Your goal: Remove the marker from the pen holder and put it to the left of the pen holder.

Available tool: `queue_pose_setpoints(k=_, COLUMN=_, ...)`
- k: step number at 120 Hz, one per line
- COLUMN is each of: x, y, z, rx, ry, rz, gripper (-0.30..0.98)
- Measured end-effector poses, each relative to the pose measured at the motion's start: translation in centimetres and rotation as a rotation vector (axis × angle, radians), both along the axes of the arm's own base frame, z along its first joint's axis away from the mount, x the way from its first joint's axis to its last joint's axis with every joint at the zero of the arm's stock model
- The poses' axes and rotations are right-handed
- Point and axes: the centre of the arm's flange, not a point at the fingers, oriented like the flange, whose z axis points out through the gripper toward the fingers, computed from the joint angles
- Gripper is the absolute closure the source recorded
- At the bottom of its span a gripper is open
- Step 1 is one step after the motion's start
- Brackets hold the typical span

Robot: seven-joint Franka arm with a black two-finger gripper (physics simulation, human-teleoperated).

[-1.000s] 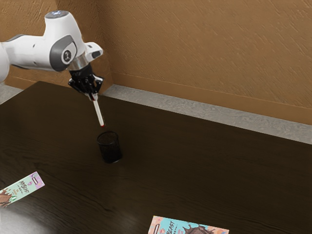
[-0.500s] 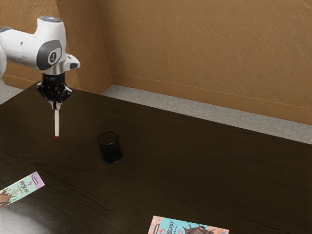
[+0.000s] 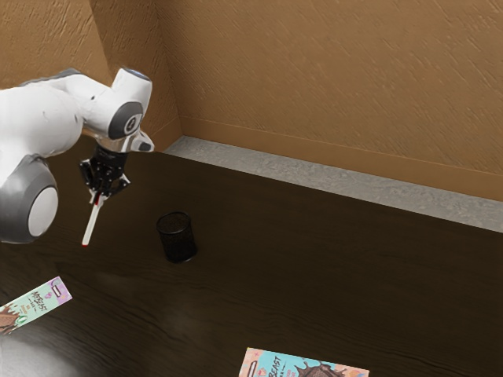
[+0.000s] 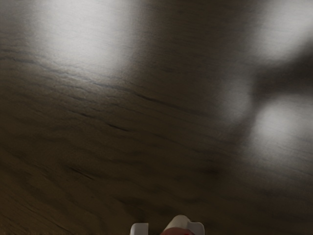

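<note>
Exterior view | gripper (image 3: 97, 196) pinches marker (image 3: 91, 223), top hidden | arm (image 3: 39, 118) covers worktop (image 3: 314, 267) corner | pen holder (image 3: 178, 239) dim inside | green packet (image 3: 38, 305), blue packet (image 3: 291, 367) cut off

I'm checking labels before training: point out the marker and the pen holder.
Marker (image 3: 92, 221): exterior view, on the middle of its white barrel.
Pen holder (image 3: 179, 247): exterior view, on its dark side wall.

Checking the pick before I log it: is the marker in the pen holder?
No, the marker is in the gripper, outside the pen holder.
</note>
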Motion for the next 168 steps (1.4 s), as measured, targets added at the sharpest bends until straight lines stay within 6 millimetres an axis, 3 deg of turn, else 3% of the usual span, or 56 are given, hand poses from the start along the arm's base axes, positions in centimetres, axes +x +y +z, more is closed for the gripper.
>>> queue_pose_setpoints(k=47, x=1.5, y=-1.5, z=-5.0, rx=-0.017, ry=0.115, rz=-0.05, gripper=0.78)
queue_pose_setpoints(k=74, x=1.7, y=-1.8, z=-5.9, rx=-0.031, ry=0.136, rz=-0.059, gripper=0.77)
queue_pose_setpoints(k=108, x=1.6, y=-2.4, z=-5.8, rx=-0.081, ry=0.125, rz=-0.049, gripper=0.41)
queue_pose_setpoints(k=116, x=1.7, y=-2.6, z=-2.9, rx=-0.098, ry=0.075, rz=-0.05, gripper=0.35)
queue_pose_setpoints(k=124, x=1.4, y=-2.5, z=1.1, rx=-0.124, ry=0.006, rz=-0.046, gripper=0.31)
queue_pose_setpoints(k=132, x=0.5, y=-2.5, z=6.7, rx=-0.165, ry=-0.092, rz=-0.044, gripper=0.23)
queue_pose_setpoints(k=143, x=-2.3, y=-2.3, z=16.2, rx=-0.257, ry=-0.273, rz=-0.036, gripper=0.16)
queue_pose_setpoints(k=150, x=-3.4, y=-3.2, z=20.4, rx=-0.307, ry=-0.36, rz=-0.056, gripper=0.13)
queue_pose_setpoints(k=158, x=-3.5, y=-5.0, z=23.0, rx=-0.359, ry=-0.415, rz=-0.105, gripper=0.1)
queue_pose_setpoints(k=168, x=-3.4, y=-5.4, z=23.1, rx=-0.399, ry=-0.424, rz=-0.121, gripper=0.08)
